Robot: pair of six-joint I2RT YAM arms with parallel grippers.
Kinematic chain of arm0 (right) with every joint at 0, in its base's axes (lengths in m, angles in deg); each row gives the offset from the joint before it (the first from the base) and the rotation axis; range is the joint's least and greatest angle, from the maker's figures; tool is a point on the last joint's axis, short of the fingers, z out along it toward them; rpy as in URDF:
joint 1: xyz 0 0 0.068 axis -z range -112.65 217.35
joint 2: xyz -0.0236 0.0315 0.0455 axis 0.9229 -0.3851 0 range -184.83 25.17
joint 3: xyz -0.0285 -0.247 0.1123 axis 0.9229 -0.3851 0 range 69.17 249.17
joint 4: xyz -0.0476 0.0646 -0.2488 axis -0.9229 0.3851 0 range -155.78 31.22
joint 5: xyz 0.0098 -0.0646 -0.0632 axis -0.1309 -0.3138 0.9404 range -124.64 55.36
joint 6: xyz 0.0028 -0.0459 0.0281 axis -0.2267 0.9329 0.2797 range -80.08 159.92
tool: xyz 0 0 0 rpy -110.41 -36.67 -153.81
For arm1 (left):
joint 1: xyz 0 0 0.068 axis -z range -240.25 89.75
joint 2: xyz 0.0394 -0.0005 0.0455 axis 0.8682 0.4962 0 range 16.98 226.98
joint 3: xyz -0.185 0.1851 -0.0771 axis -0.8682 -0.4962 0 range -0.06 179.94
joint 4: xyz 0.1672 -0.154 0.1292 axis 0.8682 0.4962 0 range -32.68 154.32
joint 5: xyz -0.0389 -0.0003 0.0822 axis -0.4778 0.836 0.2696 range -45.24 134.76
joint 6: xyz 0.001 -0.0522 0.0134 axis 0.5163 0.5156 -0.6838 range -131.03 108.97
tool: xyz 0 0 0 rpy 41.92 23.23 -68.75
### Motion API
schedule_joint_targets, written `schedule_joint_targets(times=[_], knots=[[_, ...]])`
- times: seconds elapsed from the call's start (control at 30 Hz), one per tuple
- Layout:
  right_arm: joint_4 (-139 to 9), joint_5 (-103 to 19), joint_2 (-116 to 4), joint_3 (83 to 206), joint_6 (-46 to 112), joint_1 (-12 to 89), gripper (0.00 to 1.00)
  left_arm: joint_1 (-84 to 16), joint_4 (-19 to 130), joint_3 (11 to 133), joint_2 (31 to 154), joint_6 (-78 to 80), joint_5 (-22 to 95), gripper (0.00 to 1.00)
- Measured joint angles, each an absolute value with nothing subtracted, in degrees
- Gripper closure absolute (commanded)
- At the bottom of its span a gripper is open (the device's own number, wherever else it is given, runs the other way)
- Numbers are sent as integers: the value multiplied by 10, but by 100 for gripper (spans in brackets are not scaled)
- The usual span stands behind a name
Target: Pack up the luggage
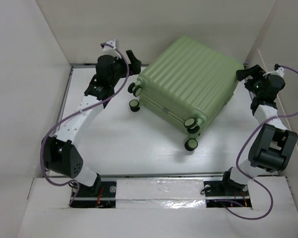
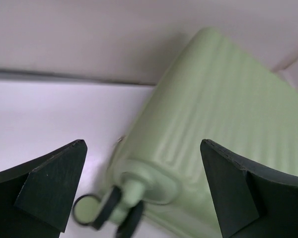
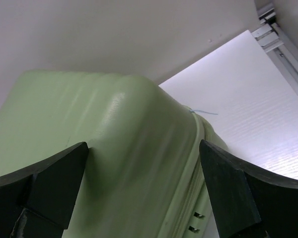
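Note:
The luggage (image 1: pixel 188 84) is a pale green ribbed suitcase lying shut and flat at the back middle of the table, with its small black wheels (image 1: pixel 190 144) facing the near left. My left gripper (image 1: pixel 135 62) hangs open at its far-left corner, just off the shell. In the left wrist view the ribbed shell (image 2: pixel 223 99) and a caster (image 2: pixel 87 208) lie between and beyond the spread fingers. My right gripper (image 1: pixel 244 77) is open at the right corner. In the right wrist view the rounded corner (image 3: pixel 114 148) and zip seam (image 3: pixel 188 198) fill the gap, and the left finger (image 3: pixel 49 183) is close to the shell.
White walls enclose the table on the left, back and right. A metal rail (image 3: pixel 278 44) runs along the table's right edge, and another (image 1: pixel 159 176) crosses the near edge by the arm bases. Purple cables (image 1: pixel 52 134) loop off both arms.

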State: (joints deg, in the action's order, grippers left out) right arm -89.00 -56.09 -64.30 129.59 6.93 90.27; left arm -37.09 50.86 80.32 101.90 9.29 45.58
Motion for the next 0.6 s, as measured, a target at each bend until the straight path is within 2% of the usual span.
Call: schedule_joint_targets(times=[0.17, 0.33, 0.6], knots=[[-901, -594, -668, 1313, 65, 886, 0, -451, 551, 797, 1071, 84, 382, 1], [-930, -616, -684, 1313, 45, 885, 0, -438, 548, 723, 1066, 21, 309, 1], [-955, -635, -698, 1314, 36, 888, 0, -424, 558, 714, 1061, -68, 228, 2]])
